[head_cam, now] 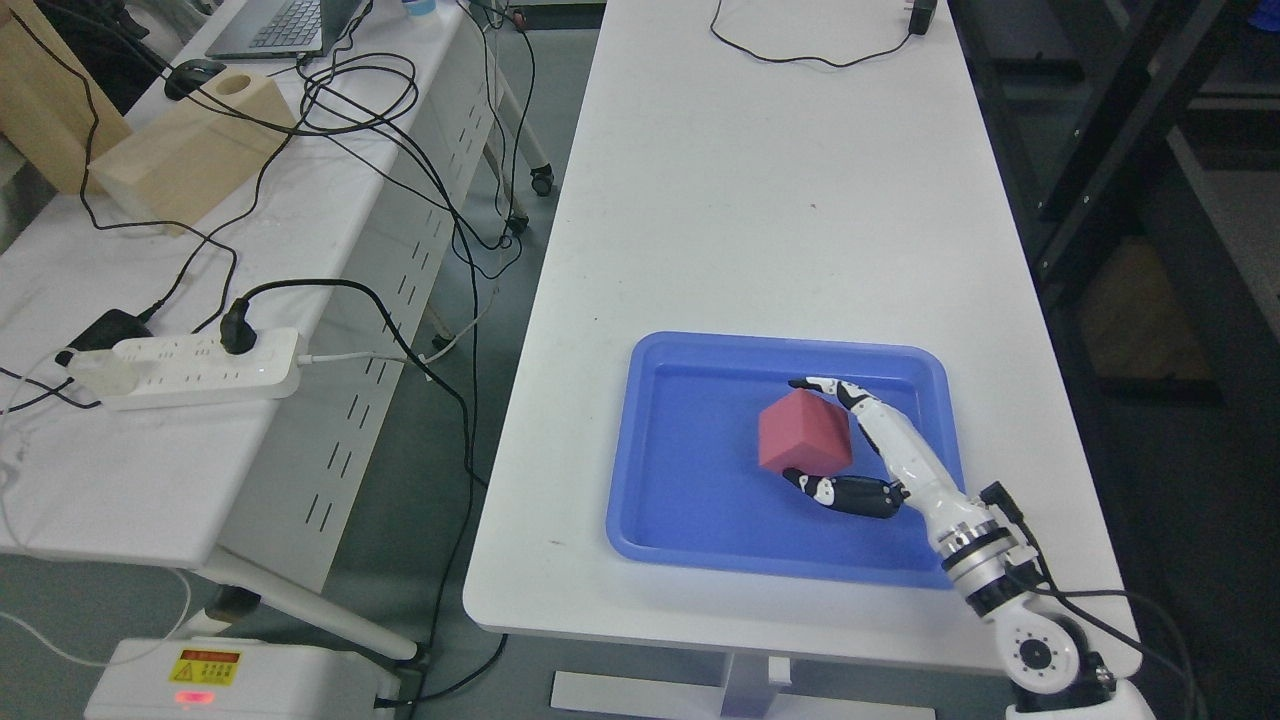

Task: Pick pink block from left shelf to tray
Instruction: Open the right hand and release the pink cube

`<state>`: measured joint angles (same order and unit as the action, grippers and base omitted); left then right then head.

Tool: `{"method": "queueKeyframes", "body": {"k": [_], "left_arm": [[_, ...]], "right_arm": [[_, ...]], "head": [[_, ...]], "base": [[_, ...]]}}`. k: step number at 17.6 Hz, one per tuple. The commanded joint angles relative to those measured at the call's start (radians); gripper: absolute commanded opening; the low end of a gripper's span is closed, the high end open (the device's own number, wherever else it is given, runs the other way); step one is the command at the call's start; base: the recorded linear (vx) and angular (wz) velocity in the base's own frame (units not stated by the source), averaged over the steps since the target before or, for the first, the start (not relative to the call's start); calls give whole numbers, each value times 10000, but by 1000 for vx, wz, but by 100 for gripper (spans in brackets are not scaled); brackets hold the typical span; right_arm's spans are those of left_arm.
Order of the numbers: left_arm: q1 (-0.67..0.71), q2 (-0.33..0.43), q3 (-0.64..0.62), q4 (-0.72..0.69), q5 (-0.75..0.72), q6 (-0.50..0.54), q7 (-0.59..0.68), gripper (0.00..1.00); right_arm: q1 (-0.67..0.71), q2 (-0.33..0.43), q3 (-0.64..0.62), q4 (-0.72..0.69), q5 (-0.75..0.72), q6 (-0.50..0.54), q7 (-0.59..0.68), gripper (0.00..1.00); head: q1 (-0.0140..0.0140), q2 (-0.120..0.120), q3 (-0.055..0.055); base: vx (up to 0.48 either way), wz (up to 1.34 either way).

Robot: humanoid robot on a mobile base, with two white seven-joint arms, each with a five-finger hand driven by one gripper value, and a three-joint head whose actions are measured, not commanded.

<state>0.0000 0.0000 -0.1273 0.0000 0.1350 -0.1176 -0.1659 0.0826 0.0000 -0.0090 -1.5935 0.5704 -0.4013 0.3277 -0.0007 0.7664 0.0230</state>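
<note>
Right hand (pixel 862 440) clamped on pink block (pixel 803 431) inside blue tray (pixel 700 520), white table (pixel 760 200) around; cable (pixel 800 55) far off

A pink cube-shaped block (pixel 803 432) sits inside a shallow blue plastic tray (pixel 690 500) on the near part of a long white table (pixel 760 180). The right hand (pixel 872 450), white with black fingers, comes in from the near right and curls around the block's right side, fingertips (pixel 805 384) touching it.
</note>
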Motion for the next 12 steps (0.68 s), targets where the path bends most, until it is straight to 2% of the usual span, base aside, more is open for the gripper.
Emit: {"method": "queueKeyframes", "body": {"k": [1,4,9,12], "left_arm": [[199,175,0,-175,0,-5,2,100],[199,175,0,-175,0,-5,2,100],[199,175,0,-175,0,-5,2,100],[199,175,0,-175,0,-5,2,100]], "right_arm": [[63,-175,-263,12,-1255,25,52,93],[63,-175,-476,12,-1682,25,37,99],[63,-175,-876,-64,-2526,-327,-55,99],[33,-175,-1166,-49,-5067,-405,-56,99]], "head": [[0,0,0],[0,0,0],[0,0,0],[0,0,0]], "base": [[0,0],[0,0],[0,0],[0,0]]}}
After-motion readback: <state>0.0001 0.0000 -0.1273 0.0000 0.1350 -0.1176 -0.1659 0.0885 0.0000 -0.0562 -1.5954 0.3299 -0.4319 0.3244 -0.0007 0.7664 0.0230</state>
